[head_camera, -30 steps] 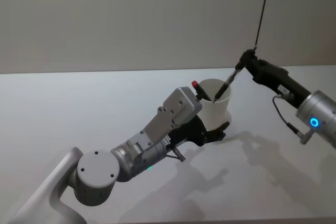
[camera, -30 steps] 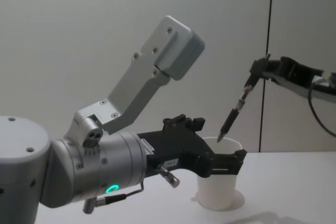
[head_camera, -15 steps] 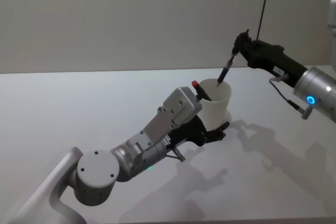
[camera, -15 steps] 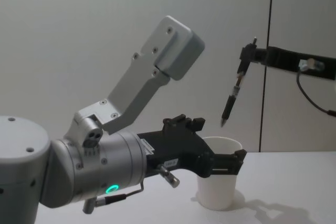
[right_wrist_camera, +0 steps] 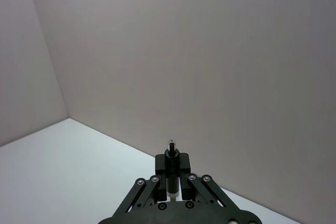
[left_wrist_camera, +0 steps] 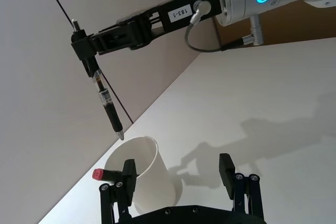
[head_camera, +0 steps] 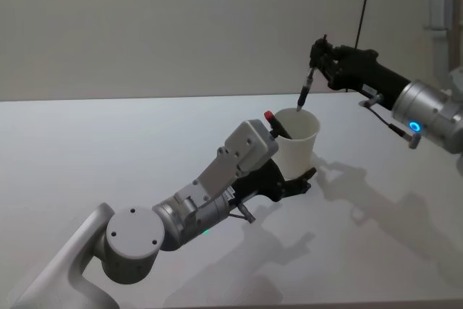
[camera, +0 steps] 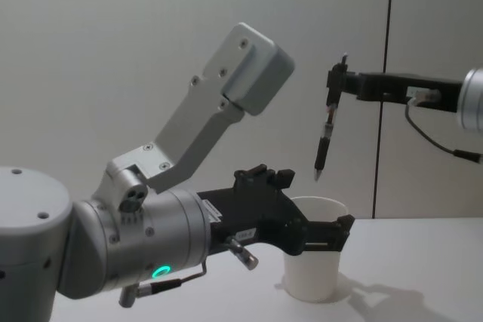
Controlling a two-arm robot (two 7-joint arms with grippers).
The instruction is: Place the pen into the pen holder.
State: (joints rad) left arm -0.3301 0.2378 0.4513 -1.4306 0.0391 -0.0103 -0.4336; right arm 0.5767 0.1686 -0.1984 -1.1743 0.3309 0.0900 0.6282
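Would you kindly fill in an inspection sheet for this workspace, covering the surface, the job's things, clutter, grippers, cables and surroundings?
Surface: white table, bare apart from arm shadows.
Job's things: pen holder, a white paper cup, upright; pen hangs tip-down above its rim, not yet inside.
Clutter: a dark marker with a red end, in the cup.
Grippers: right gripper shut on the pen's upper end, above the cup; left gripper open, fingers either side of the cup; whether they touch cannot be told.
Cables: grey cable loops at the right wrist.
Surroundings: plain grey wall with a dark vertical line.
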